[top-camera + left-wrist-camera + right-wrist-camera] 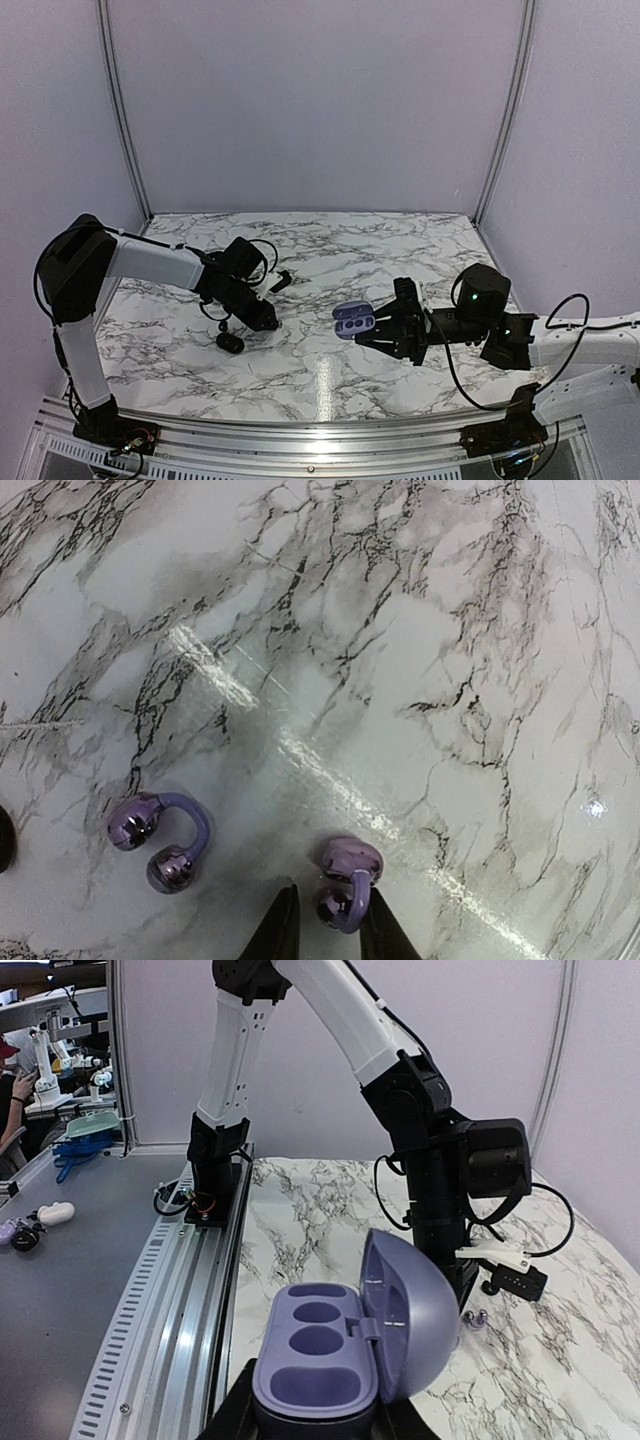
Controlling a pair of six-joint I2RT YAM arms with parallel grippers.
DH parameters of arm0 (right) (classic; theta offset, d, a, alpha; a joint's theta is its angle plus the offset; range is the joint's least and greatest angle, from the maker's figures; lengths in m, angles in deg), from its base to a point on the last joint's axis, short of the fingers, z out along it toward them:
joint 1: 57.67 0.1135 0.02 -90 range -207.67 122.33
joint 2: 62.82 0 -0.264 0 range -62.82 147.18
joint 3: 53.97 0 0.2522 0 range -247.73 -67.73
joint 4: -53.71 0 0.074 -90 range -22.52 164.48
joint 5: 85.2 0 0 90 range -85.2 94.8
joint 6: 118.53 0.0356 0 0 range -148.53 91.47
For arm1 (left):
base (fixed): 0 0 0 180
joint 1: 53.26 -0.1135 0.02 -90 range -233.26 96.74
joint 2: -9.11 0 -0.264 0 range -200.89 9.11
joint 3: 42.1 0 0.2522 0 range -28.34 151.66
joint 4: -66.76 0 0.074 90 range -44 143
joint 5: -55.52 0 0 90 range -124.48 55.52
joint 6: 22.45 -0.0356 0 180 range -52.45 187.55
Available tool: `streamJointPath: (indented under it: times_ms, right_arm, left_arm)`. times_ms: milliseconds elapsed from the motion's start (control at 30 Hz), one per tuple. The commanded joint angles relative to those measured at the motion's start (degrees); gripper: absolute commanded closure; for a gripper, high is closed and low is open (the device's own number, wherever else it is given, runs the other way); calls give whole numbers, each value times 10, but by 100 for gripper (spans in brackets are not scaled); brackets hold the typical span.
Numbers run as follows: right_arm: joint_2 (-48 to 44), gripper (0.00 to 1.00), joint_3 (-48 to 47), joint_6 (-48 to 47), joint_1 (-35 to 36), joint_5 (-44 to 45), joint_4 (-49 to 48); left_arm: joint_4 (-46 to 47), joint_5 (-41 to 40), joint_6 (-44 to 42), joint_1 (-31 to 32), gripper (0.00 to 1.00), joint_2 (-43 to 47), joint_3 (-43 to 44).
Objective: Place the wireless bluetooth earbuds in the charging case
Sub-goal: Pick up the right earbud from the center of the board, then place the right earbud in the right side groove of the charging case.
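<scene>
Two purple clip-shaped wireless bluetooth earbuds lie on the marble table in the left wrist view. One earbud (160, 840) lies loose to the left. The other earbud (350, 878) sits between the tips of my left gripper (331, 894). The right finger touches it and a small gap shows on the left side, so the jaws are open around it. My right gripper (315, 1422) is shut on the base of the purple charging case (318, 1360). The lid (405, 1315) stands open and the wells are empty. From above, the case (352, 320) hangs to the right of the left gripper (262, 318).
A black oval object (230, 342) lies on the table just in front of the left gripper. One earbud (474, 1318) shows under the left arm (440, 1160). Pale walls close off the back and sides, and a metal rail (300, 440) runs along the near edge.
</scene>
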Motion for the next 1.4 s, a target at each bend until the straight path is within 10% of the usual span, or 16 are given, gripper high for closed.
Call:
streamJointPath:
  times_ms: [0,300,900,1367]
  right_arm:
    - [5,100,-1,6,-4,-2,-11]
    - [7,100,2,12,-5,-3,-18]
    - [-2,100,18,-2,-7,-41,-58]
    - [61,100,-37,-15,23,13,20]
  left_arm:
    - [5,16,-8,4,82,-4,-6]
    - [30,41,-11,5,98,39,-27]
    - [61,61,-122,131,97,371,-87]
    - [-6,8,-159,241,98,338,20]
